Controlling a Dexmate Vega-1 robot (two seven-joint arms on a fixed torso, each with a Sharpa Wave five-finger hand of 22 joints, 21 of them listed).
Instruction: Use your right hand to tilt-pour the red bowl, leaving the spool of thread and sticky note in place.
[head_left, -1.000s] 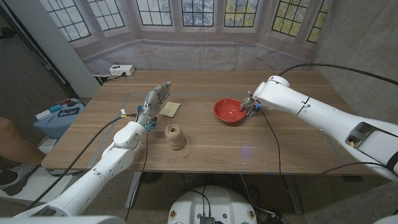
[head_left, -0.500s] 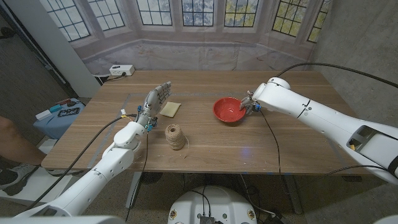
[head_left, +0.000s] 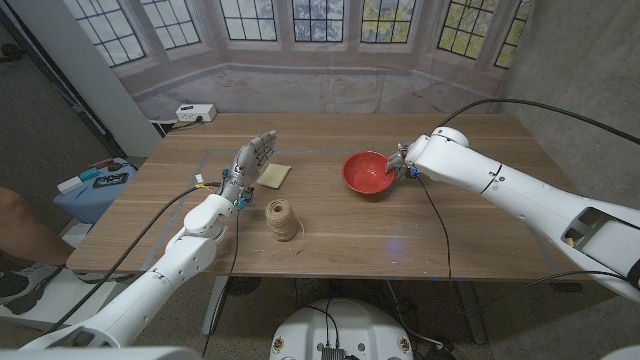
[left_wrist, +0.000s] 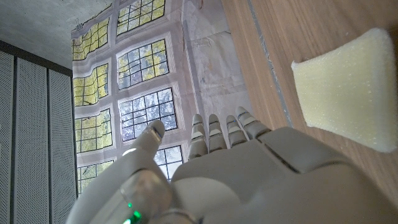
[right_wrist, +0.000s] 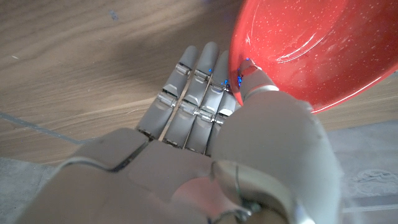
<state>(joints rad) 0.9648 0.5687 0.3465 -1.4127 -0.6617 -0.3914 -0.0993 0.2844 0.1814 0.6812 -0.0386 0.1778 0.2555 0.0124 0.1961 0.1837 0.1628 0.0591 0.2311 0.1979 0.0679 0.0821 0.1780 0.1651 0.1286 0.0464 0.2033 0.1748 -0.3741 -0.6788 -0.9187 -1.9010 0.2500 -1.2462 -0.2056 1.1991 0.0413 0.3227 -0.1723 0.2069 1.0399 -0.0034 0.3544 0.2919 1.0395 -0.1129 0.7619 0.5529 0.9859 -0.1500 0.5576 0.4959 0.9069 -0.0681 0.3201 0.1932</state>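
Head view: wooden table (head_left: 330, 225) w/ three items. Glossy red round bowl (head_left: 368, 174) sits right of centre, tipped, its right rim raised where the right hand (head_left: 403, 164) has it; the hand's fingers are mostly hidden behind the rim, white right arm (head_left: 510, 190) coming in from the right. Spool of tan twine-like thread (head_left: 281, 219) stands upright nr the front centre-left, well apart from bowl. Pale yellow square sticky note (head_left: 275, 175) lies flat further back, just beside the left hand (head_left: 250, 162). Left hand raised, palm upright, fingers straight and close together, nothing in it. White power strip (head_left: 195, 113) at far left back corner of table. Blue bin (head_left: 98, 190) on floor at left.

Left wrist view: palm of left hand (left_wrist: 249, 168), fingers extended side by side, thumb apart, empty. Sticky note (left_wrist: 351, 90) lies on the wood beside the hand, not touching as far as seen.

Right wrist view: right hand (right_wrist: 217, 143) has thumb over the inside of bowl (right_wrist: 311, 50) rim, fingers (right_wrist: 186, 99) straight, laid together under the bowl's outer wall — rim pinched between. Bowl tilted, near edge off the table; interior speckled, contents can't tell.
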